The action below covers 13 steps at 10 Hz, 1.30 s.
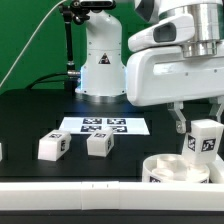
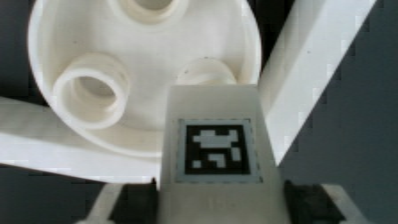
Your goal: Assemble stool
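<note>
Gripper pinching 1 leg over seat, seat partly hidden behind rail

thin flat white marker board with black square tags lying on black matte table, long white border rail along table's near edge, plain green backdrop wall behind, thin black upright post at rear

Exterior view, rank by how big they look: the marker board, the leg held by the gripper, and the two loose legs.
1. marker board, widest.
2. held leg, perhaps only because it is nearer the camera.
3. loose leg at the exterior view's left and other loose leg: alike, tied.
</note>
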Available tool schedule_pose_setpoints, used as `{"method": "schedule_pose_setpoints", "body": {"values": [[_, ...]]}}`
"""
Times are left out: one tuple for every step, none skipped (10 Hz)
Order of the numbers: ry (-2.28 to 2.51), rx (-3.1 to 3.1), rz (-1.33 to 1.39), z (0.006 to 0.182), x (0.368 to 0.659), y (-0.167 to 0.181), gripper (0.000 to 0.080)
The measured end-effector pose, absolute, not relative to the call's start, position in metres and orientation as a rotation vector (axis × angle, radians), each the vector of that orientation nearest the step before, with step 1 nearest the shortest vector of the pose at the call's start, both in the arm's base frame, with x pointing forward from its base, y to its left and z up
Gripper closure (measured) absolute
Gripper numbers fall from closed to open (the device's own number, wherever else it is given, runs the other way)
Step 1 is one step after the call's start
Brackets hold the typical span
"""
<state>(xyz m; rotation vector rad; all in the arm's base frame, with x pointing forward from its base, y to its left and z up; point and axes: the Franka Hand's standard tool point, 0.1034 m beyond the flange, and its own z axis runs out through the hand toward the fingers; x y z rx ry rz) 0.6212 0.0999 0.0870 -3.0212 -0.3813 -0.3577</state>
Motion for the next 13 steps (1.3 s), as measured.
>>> {"method": "schedule_pose_setpoints", "body": {"values": [[-0.38,-3.019,-0.379,0.0871,0.6234,0.1003,0.0462],[-0.38,-3.019,-0.382,0.0871,0.6237,0.1004,0.0462],[-0.38,-3.018,-0.388,0.0872,0.6239,0.1004,0.0462],[-0.38,-3.017,-0.395,0.0871,0.624,0.1006,0.0462],[-0.38,-3.017,-0.396,0.0872,0.6241,0.1006,0.0462],[-0.38,-3.017,-0.396,0.0872,0.6241,0.1006,0.0462],[-0.379,-3.017,-0.395,0.087,0.624,0.1006,0.0462],[-0.379,-3.017,-0.395,0.087,0.624,0.1006,0.0282],[-0.379,-3.017,-0.395,0.087,0.624,0.1005,0.0192],[-0.379,-3.018,-0.397,0.088,0.6245,0.1002,0.0192],[-0.379,-3.017,-0.399,0.089,0.6248,0.1002,0.0159],[-0.379,-3.017,-0.403,0.0908,0.6254,0.1004,0.0152],[-0.378,-3.017,-0.408,0.095,0.6263,0.101,0.0152]]}}
